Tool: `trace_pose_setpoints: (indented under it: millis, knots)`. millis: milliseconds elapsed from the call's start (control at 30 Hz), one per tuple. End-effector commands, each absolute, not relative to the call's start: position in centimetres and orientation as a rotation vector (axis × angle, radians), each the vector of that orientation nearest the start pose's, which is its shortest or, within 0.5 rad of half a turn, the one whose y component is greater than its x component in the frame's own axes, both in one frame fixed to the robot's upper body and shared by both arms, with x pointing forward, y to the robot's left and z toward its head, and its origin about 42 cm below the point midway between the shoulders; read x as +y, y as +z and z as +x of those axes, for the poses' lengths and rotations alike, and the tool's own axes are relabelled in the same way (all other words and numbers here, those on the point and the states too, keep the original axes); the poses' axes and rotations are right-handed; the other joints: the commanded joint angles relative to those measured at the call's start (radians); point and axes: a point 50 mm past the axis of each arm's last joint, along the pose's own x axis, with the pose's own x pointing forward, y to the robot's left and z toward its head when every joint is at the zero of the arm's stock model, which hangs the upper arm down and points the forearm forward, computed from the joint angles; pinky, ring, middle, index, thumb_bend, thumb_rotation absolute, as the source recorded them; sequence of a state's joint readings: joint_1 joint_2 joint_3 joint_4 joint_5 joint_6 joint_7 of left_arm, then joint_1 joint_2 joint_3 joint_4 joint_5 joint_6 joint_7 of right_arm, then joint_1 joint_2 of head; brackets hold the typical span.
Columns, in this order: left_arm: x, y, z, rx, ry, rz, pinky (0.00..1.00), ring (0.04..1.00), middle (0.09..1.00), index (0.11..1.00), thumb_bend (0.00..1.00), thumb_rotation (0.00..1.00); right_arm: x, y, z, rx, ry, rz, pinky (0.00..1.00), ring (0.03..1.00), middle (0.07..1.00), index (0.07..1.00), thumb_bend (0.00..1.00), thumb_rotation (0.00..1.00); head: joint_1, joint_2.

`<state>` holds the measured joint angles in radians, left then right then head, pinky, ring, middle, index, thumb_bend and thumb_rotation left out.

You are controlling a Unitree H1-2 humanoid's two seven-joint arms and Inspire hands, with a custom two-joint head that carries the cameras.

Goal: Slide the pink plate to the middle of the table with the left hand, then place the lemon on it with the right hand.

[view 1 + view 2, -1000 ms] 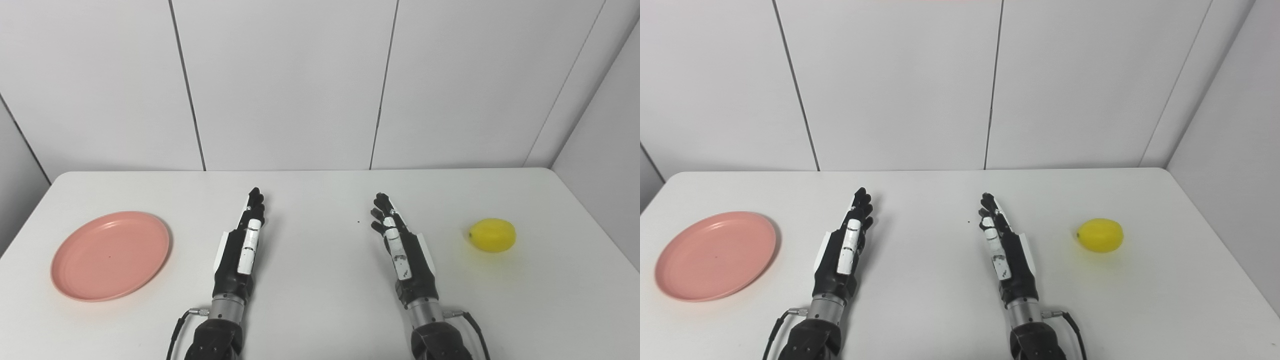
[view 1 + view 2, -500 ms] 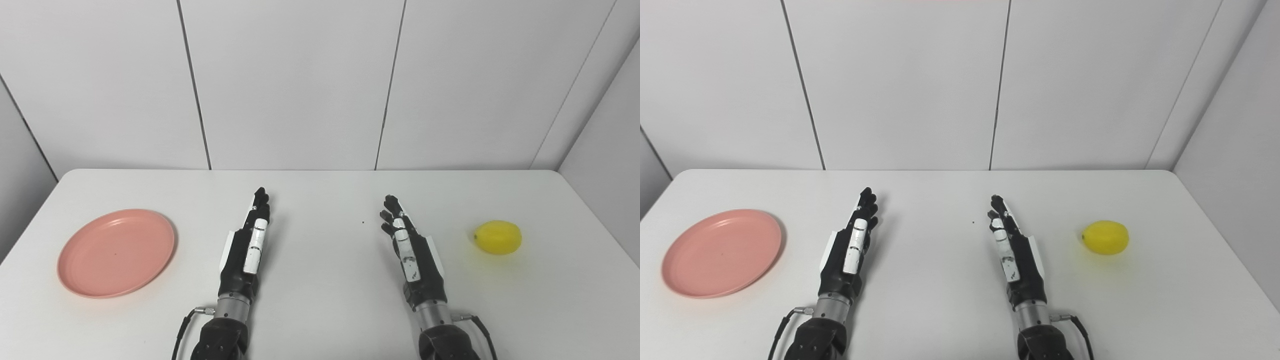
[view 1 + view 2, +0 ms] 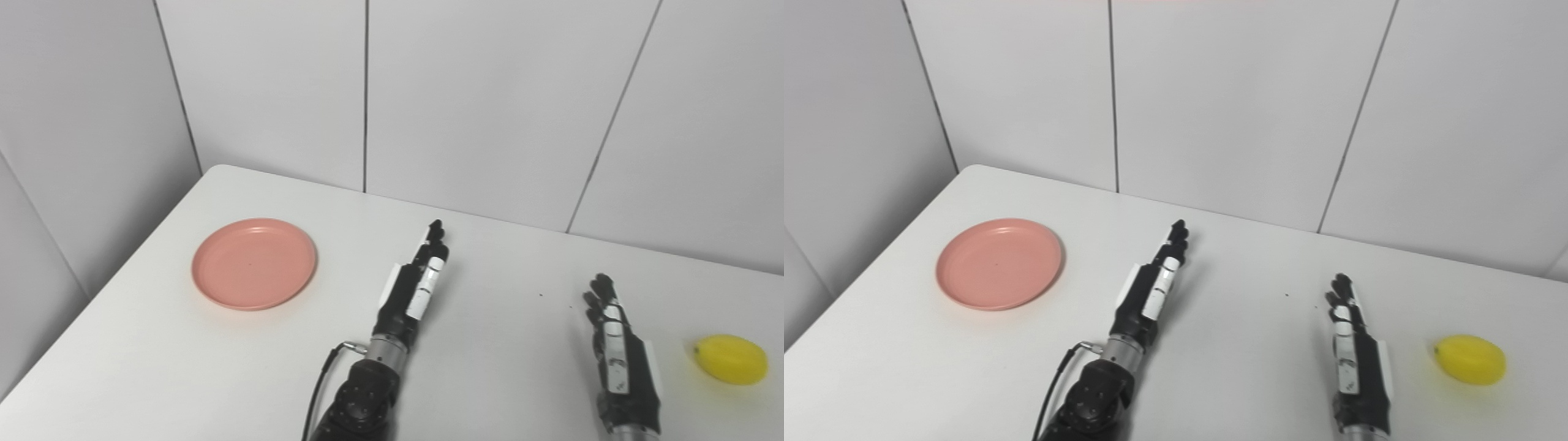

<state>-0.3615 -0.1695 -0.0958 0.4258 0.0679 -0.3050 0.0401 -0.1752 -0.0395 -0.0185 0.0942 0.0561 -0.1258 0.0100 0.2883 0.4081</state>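
Observation:
The pink plate [image 3: 254,263] lies flat and empty on the left part of the white table [image 3: 502,361]. My left hand [image 3: 413,285] rests edge-up near the table's middle, fingers stretched out and apart, holding nothing, well to the right of the plate. A yellow lemon [image 3: 732,359] sits at the far right of the table. Between the two, my right hand [image 3: 618,355] is open too, fingers straight, a short way left of the lemon and not touching it.
White wall panels [image 3: 465,104] stand right behind the table's far edge, and a side wall [image 3: 73,122] closes the left. A tiny dark speck [image 3: 540,296] marks the tabletop between the hands. A cable [image 3: 324,373] loops at the left wrist.
The whole picture has swung to the right, so the camera has turned. Plate, lemon and both hands keep their places relative to each other.

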Motion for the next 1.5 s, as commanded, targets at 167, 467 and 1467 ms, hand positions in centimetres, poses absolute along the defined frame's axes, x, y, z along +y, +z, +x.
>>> trace_pose_setpoints:
  millis: [167, 467, 1467]
  knots:
    - [7.5, 9.4, 36.6, -0.184, -0.186, -0.07, 1.0, 1.0, 0.993, 0.972, 0.47, 1.0, -22.2, 14.8, 33.9, -0.25, 0.043, 0.038, 1.0, 0.995, 0.976, 0.97, 0.41, 1.0, 0.064, -0.035]
    - [10.2, 12.2, 37.4, -0.243, -0.139, -0.063, 1.0, 0.982, 0.968, 0.957, 0.54, 1.0, -21.6, 15.6, 33.5, -0.238, 0.038, 0.049, 1.0, 1.0, 0.99, 0.985, 0.35, 1.0, 0.082, -0.05]
    - [26.6, 21.9, 38.1, -0.401, 0.07, 0.163, 0.78, 0.811, 0.812, 0.8, 0.59, 1.0, -20.9, 16.9, 33.0, -0.256, 0.034, 0.06, 1.0, 1.0, 0.999, 0.999, 0.26, 1.0, 0.12, -0.074]
